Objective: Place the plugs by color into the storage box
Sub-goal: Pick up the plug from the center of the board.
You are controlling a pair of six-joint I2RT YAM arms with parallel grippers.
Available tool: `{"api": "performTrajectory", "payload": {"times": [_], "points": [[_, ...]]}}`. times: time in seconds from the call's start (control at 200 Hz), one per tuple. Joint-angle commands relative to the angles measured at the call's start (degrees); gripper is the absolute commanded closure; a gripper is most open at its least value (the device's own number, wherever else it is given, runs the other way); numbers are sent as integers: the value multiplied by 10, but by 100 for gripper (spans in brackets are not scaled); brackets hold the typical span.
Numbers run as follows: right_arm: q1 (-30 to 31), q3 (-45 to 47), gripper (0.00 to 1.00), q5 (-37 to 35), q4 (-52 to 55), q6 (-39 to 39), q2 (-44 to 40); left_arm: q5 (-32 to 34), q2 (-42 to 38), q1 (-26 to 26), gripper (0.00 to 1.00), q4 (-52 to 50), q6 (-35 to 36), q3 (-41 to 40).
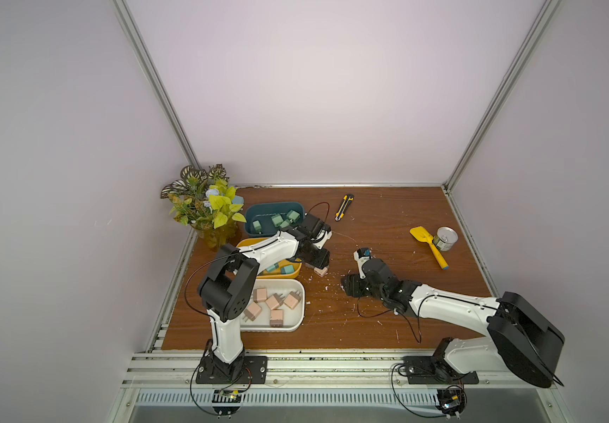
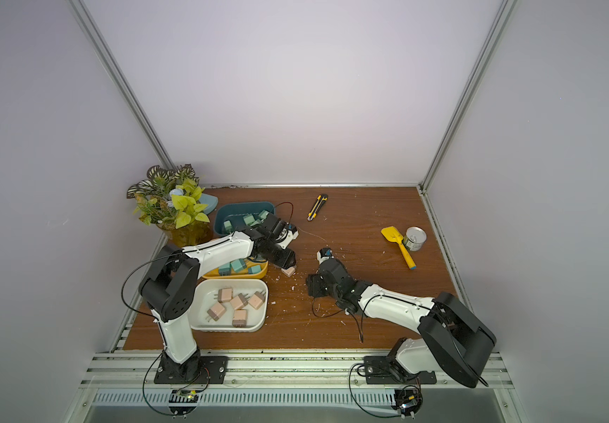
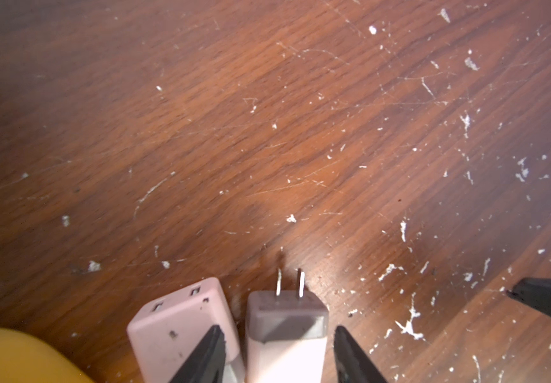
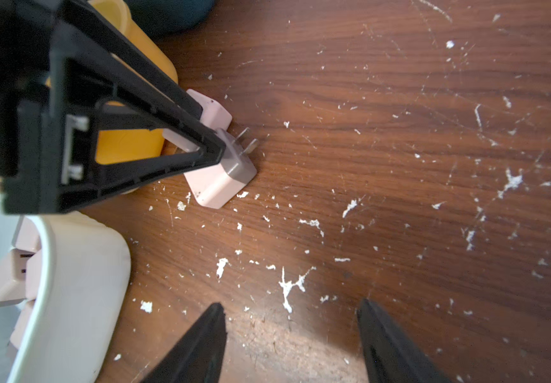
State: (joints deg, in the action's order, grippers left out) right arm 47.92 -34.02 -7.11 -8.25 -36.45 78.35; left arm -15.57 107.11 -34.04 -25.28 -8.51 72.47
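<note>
**A:** Which step is this?

**B:** A pick. The left gripper [image 3: 277, 345] is down on the scratched brown wood-grain table [image 3: 267, 132]. Its black jaws stand either side of a pale pink, cube-shaped plastic plug [image 3: 287, 318] that lies with its two metal prongs pointing away. I cannot tell whether the pads are pinching it yet.

**A:** Where is that plug?

**B:** In a top view, at three o'clock of the oval yellow plastic bin [image 1: 245, 243], just beside a second pink plug [image 3: 174, 325].

**A:** And the right gripper?

**B:** The right gripper [image 4: 290, 331] is spread and empty, low over bare table at four o'clock of the plug.

**A:** What's next?

**B:** I'd say it should close without catching the neighbour and lift. Then it carries the plug towards seven o'clock into the white oval bin [image 1: 300, 315], where the other pink plugs [image 1: 272, 302] lie.
</note>
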Motion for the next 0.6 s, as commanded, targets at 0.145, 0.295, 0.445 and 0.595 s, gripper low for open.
{"api": "performTrajectory", "payload": {"times": [0.145, 0.295, 0.445, 0.595], "points": [[-1, -37, 32, 21, -4, -8, 28, 12, 30, -16, 46, -42, 18, 1], [-1, -39, 32, 23, -5, -10, 33, 22, 38, -18, 46, -51, 24, 3], [-1, -42, 32, 26, -6, -10, 37, 28, 41, -18, 47, -56, 26, 8], [-1, -41, 32, 32, -13, -9, 35, 30, 38, -18, 52, -56, 24, 11]]}}
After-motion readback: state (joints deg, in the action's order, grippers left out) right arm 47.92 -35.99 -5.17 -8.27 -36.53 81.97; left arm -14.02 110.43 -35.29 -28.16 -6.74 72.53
